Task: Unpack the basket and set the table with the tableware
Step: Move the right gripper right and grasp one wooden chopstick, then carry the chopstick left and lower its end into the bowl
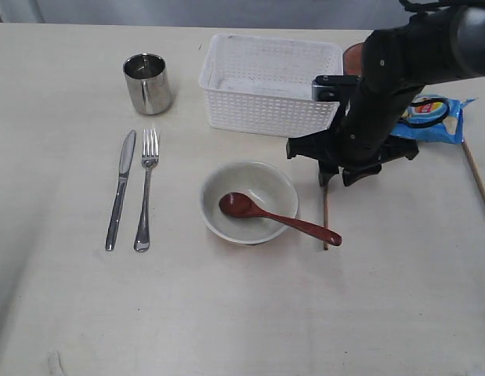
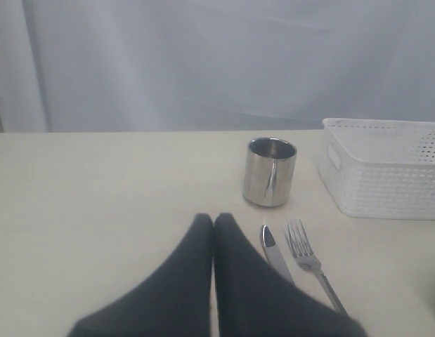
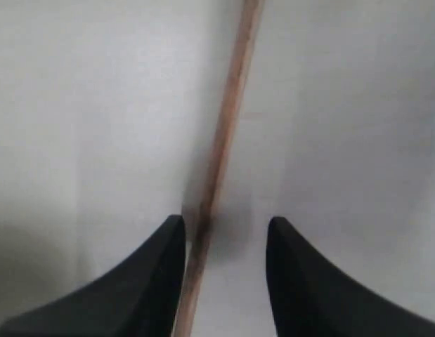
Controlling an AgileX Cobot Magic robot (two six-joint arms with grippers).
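R pincer [image 3: 224,223] stands apart over one chopstick [image 3: 228,133], which lies on the surface [image 1: 226,313] just beside the bowl [image 1: 266,182] w/ spoon [image 1: 240,205]. L pincer [image 2: 213,219] is together, empty, well away from knife [image 2: 277,254] & fork [image 2: 305,253].

Your exterior view sits high, tipped steeply down over the table [image 1: 242,329]. Left wrist view: raised above the tabletop, facing level across it to a pale backdrop [image 2: 203,63]. It shares cup [image 2: 270,172], knife [image 2: 275,254], fork [image 2: 305,254] and basket [image 2: 386,175] with the exterior. Right wrist view: very close, facing down. With the exterior it shares only one chopstick [image 3: 228,133].
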